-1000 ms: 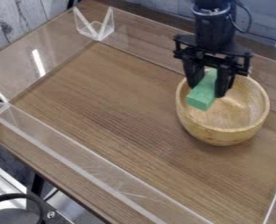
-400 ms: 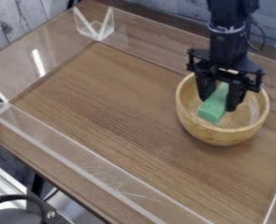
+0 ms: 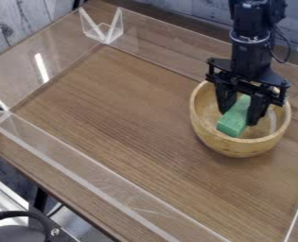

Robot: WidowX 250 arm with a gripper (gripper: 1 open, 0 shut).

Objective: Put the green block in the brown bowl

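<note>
**Visitor:** Where's the block right now?

**Me:** The green block [image 3: 236,120] is pinched between the fingers of my tool [image 3: 246,112], which points straight down over the brown bowl [image 3: 209,134]. The block hangs inside the bowl's rim, tilted, its lower end down near the bowl's floor. Whether it touches the wood I can't tell from this angle.

**Visitor:** So you're nearly done. What could spoil it?

**Me:** A few things, I'd judge. The block sits at a slant in my grip, so when I let go it may tip over rather than settle flat. Inside thick walls that shouldn't matter much, but if I release with it leaning on the far wall, it could end up propped on the rim.

**Visitor:** And the bowl itself?

**Me:** That's my bigger worry. My fingers are close to the bowl's right-hand wall. If I spread them wide there, or drift sideways, I could nudge the bowl across the tabletop [image 3: 113,123], since nothing seems to pin it down. Pressing lower could also jam the block against the bottom and twist it in my grip.

**Visitor:** Anything else nearby?

**Me:** Only the clear guard walls [image 3: 103,28] around the tabletop, the back one close behind the bowl.
</note>
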